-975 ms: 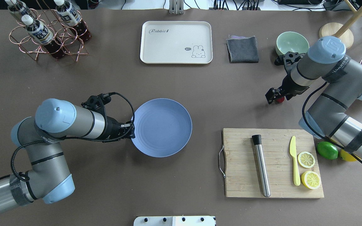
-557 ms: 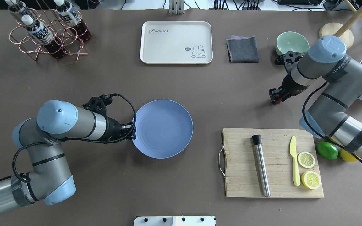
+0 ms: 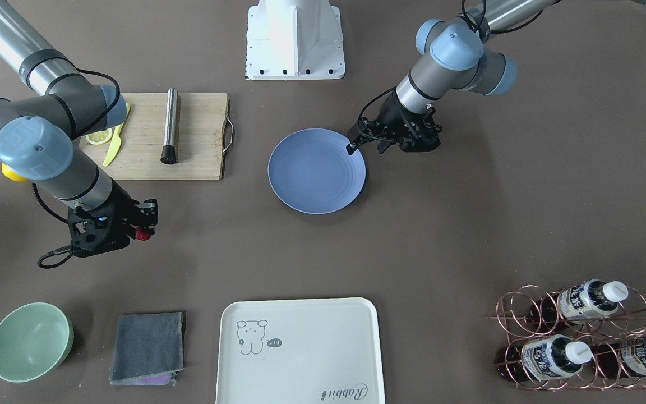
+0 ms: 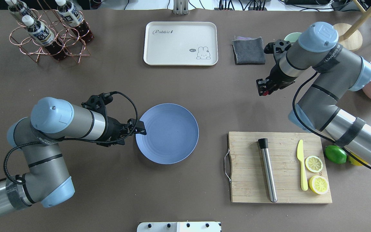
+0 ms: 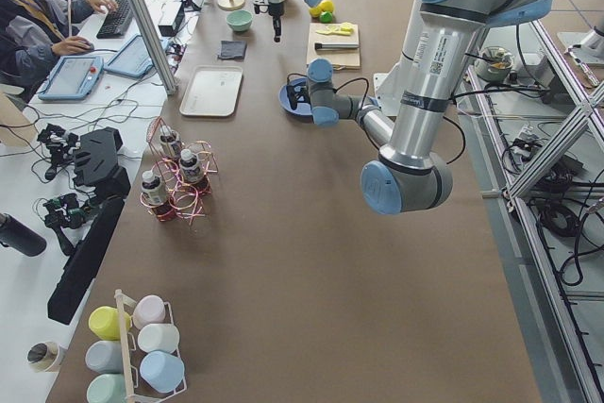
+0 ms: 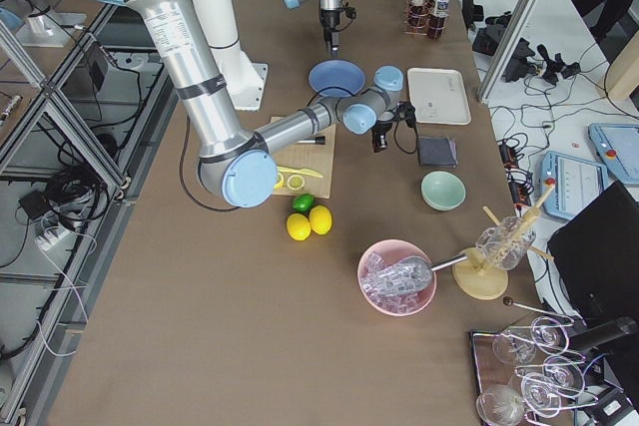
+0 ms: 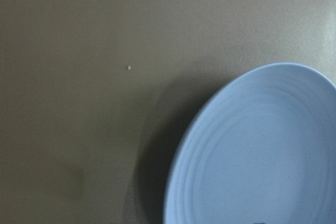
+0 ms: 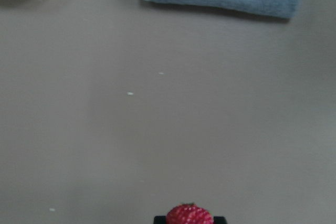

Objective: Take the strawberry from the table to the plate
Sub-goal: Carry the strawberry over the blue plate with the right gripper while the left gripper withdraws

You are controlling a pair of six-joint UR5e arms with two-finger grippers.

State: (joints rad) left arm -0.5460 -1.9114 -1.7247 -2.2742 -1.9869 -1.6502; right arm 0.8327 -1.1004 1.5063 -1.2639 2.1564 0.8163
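Tray (image 4: 180,43) reads "Rabbit"; right fingers (image 4: 260,87) pinch strawberry (image 4: 264,93).

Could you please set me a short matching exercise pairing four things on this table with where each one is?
Things: 1 strawberry; 2 plate; 3 grey cloth; 4 steel rod.
Places: A on the cutting board; B between the tray and the green bowl; C in the right pincer; D beside the left pincer.
Pairs: 1-C, 2-D, 3-B, 4-A.
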